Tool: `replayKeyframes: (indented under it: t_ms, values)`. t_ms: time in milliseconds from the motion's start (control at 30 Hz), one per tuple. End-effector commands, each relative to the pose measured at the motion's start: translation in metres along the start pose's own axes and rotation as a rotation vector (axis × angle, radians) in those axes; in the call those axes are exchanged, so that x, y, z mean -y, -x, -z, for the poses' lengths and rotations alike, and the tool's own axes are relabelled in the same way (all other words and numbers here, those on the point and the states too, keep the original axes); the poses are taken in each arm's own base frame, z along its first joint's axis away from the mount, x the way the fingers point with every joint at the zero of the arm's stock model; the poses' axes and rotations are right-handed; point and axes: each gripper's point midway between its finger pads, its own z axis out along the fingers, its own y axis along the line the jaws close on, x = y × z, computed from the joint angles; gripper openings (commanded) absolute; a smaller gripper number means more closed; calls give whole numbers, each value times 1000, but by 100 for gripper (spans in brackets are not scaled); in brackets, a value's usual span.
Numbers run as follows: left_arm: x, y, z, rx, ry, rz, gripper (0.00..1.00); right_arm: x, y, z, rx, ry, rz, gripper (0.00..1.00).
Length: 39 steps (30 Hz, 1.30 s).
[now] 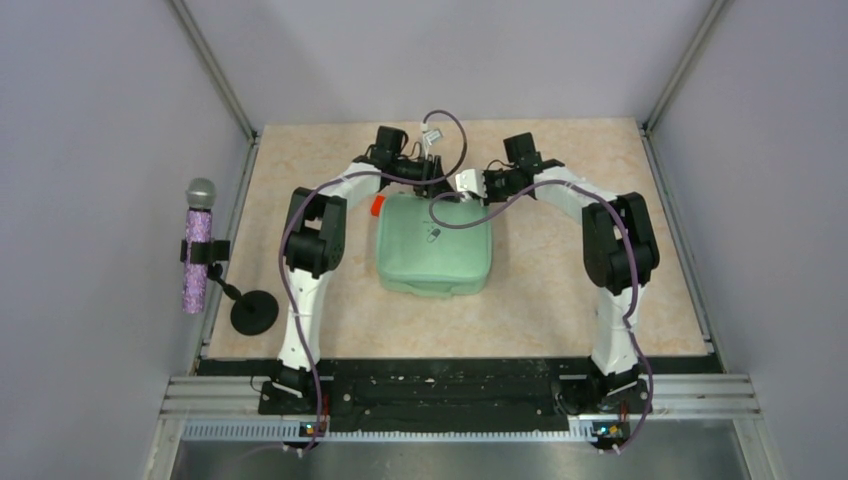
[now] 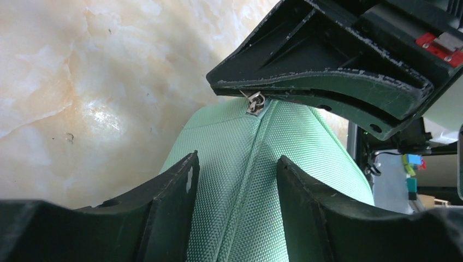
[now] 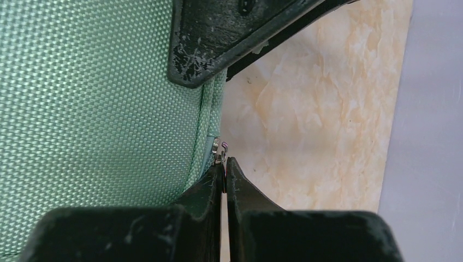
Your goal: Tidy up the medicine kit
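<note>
Beige marbled table (image 1: 560,295), mint medicine kit (image 1: 435,255), small red object (image 1: 379,206)

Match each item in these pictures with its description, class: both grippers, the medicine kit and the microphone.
Items:
1 left gripper
2 right gripper
3 medicine kit
4 microphone

Descriptions:
A mint green woven fabric
B shut on the zipper pull
C purple glitter handle
D open, astride the kit's edge

Pairs: 1-D, 2-B, 3-A, 4-C
</note>
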Motion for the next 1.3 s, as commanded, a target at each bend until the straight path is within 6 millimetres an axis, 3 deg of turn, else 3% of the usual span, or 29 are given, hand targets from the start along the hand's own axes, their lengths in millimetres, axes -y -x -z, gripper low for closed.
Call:
replayKeyframes:
  t_ms: [0, 33, 200, 433, 667, 800, 1033, 1267]
  values:
    - [-13, -29, -2, -75, 13, -2, 60, 26, 33, 18, 49, -70, 61, 0]
    - [-16, -33, -2, -84, 24, -2, 60, 27, 32, 19, 45, -75, 62, 0]
    - [-35, -43, -1, -127, 89, -58, 31, 23, 27, 23, 10, -70, 99, 0]
    - [-36, -36, 11, -109, 85, -95, 0, 17, -1, 47, -77, -47, 137, 0]
    - [-32, -24, 25, -68, 71, -93, 0, 1, -39, 70, -168, -2, 128, 0]
    - [-34, -13, 35, -18, 98, -47, 0, -14, -43, 83, -184, 16, 107, 0]
    - [-41, 26, 52, 156, 203, 76, 0, -60, -21, 97, -146, 78, -30, 0]
    - [-43, 45, 57, 236, 281, 146, 0, -117, 12, 104, -118, 158, -250, 0]
